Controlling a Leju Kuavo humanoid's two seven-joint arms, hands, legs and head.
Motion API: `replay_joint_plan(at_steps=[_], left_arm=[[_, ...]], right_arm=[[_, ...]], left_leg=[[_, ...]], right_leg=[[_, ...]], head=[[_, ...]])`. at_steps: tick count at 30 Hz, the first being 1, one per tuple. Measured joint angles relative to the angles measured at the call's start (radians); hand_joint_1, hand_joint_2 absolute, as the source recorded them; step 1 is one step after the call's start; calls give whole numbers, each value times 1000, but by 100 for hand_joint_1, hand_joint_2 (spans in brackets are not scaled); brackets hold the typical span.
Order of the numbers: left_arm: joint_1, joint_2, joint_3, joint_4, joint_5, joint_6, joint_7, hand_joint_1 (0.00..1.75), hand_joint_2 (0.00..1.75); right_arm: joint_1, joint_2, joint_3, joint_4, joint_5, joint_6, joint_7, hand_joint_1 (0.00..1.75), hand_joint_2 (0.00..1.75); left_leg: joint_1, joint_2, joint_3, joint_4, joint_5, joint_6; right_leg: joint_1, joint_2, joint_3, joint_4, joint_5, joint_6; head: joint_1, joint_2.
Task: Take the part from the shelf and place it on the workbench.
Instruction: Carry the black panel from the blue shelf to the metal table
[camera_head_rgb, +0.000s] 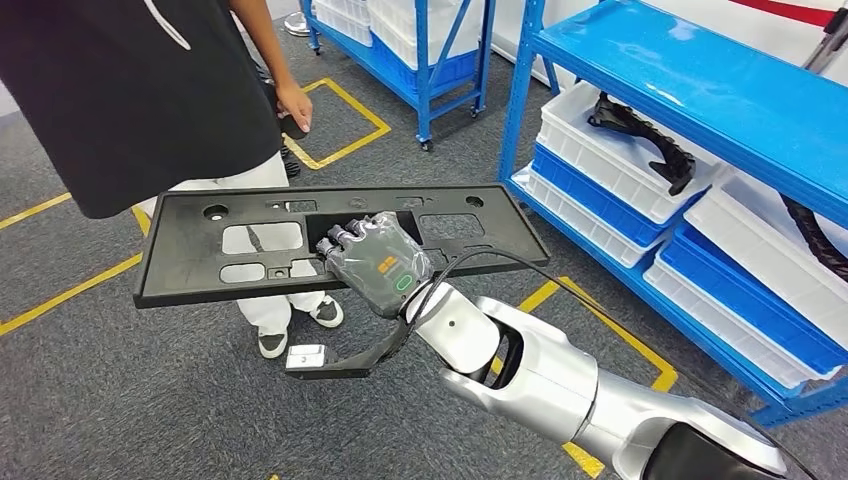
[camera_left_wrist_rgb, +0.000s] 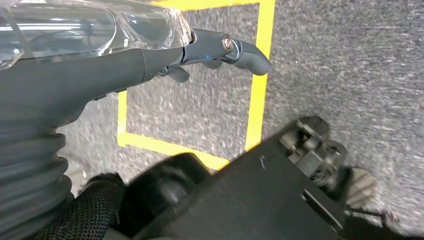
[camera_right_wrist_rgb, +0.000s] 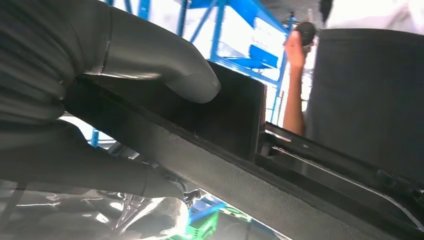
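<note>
We are holding the part (camera_head_rgb: 330, 240), a long flat black plastic panel with cut-outs, in our right robot hand (camera_head_rgb: 375, 262), which is gripping it near the middle of its long edge; in the right wrist view the thumb (camera_right_wrist_rgb: 165, 67) is pressing on one face of the panel while the darker fingers are lying on the other. The part is hanging in the air over the grey floor (camera_head_rgb: 120, 410), roughly level and clear of the blue shelf (camera_head_rgb: 720, 90) on our right (white and blue bins are sitting there). So we are judging the picking as done, and the carrying and placing are remaining; no tabletop is appearing ahead of us yet. A person (camera_head_rgb: 130, 90) is standing just behind the panel. Our left robot hand (camera_left_wrist_rgb: 220, 50) is hanging over the floor with nothing in it, fingers looking loosely extended.
</note>
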Motion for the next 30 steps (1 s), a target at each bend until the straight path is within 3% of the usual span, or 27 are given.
replay_joint_plan(at_steps=[1,2,3,5,7,9,10,11,13,15,17,18,19,20,22,23,24,26,27,28,30], left_arm=[[-1,-3,0,0,0,0,-1,0,175],[0,-5,0,0,1,0,-2,0,175],[0,-6,0,0,4,0,-3,0,175],[-1,-6,0,0,10,0,-2,0,175],[-2,-5,0,0,14,0,1,0,175],[1,-4,0,0,17,0,5,0,175],[4,-4,0,0,18,2,6,0,175],[7,-3,0,0,19,4,6,0,175],[8,0,0,0,22,8,3,0,175],[5,2,0,0,26,8,2,0,175],[3,3,0,-1,27,5,4,0,175],[3,3,0,-1,28,4,5,0,175],[3,3,0,-1,29,4,6,0,175],[5,4,0,-1,29,4,8,0,175],[9,7,0,-1,27,3,14,0,175],[10,10,0,0,25,1,18,0,175],[10,14,0,0,22,-2,20,0,175],[10,18,0,0,19,-5,23,0,175],[9,19,0,0,18,-5,24,0,175],[8,20,0,0,18,-4,25,0,175],[3,22,-1,-1,17,0,24,0,175]], right_arm=[[2,-1,0,-1,-1,0,0,175,175],[3,-2,1,-1,-2,1,0,175,175],[4,-3,1,-1,-4,1,0,175,175],[5,-4,2,-2,-5,1,0,175,175],[5,-4,2,-3,-7,1,-1,175,175],[6,-4,4,-4,-9,2,-2,175,175],[6,-3,5,-5,-9,2,-2,175,175],[6,-2,5,-5,-9,2,-1,175,175],[5,-1,6,-7,-9,1,0,175,175],[5,-2,6,-10,-9,1,0,175,175],[5,-4,7,-12,-9,1,0,175,175],[5,-4,7,-13,-8,2,0,175,175],[5,-4,8,-15,-8,2,1,175,175],[5,-4,8,-18,-8,3,1,175,175],[5,-5,7,-27,-6,5,2,175,175],[5,-6,7,-31,-6,6,3,175,175],[5,-7,7,-34,-5,8,4,175,175],[5,-8,7,-38,-5,11,7,175,175],[5,-8,7,-40,-4,12,9,175,175],[5,-8,7,-42,-4,11,10,175,175],[5,-10,7,-45,-3,10,12,175,175]], left_leg=[[1,-18,1,-1,1,3],[2,-33,2,0,1,2],[4,-48,2,2,0,1],[12,-80,4,10,-5,-6],[17,-106,-2,25,-14,-20],[20,-127,-13,32,-16,-32],[23,-136,-16,31,-14,-36],[24,-131,-20,32,-15,-41],[22,-79,-44,78,-38,-51],[20,-21,-105,205,-93,-59],[21,-9,-160,325,-133,-61],[20,-8,-162,337,-129,-59],[19,-5,-142,304,-107,-55],[15,6,-106,238,-74,-47],[-3,56,-34,95,-26,-30],[-13,76,-14,51,-18,-23],[-20,85,-8,31,-21,-18],[-20,63,-6,18,-19,-11],[-17,48,-4,12,-15,-7],[-12,36,0,6,-11,-3],[-6,11,7,0,-7,4]], right_leg=[[-1,23,-41,81,-30,2],[-3,25,-63,116,-32,4],[-4,26,-66,112,-14,8],[-13,39,-19,-6,62,18],[-24,82,38,-130,110,24],[-24,102,54,-164,111,17],[-22,91,52,-164,112,9],[-21,80,53,-165,112,2],[-21,55,56,-167,112,-11],[-18,29,59,-168,109,-19],[-15,-1,63,-168,105,-24],[-13,-15,66,-168,102,-24],[-11,-27,70,-168,99,-25],[-10,-39,75,-168,96,-24],[-7,-59,81,-170,91,-22],[-5,-69,80,-170,90,-19],[-3,-80,79,-171,89,-17],[-1,-101,78,-172,85,-9],[-2,-92,77,-165,78,-6],[-3,-69,68,-140,62,-3],[-5,-5,16,-26,9,-1]], head=[[0,0],[0,0],[0,0],[1,0],[1,0],[0,0],[0,0],[0,0],[-4,0],[-8,0],[-8,0],[-9,0],[-9,0],[-9,0],[-9,0],[-9,0],[-9,0],[-9,0],[-8,0],[-8,0],[-7,0]])
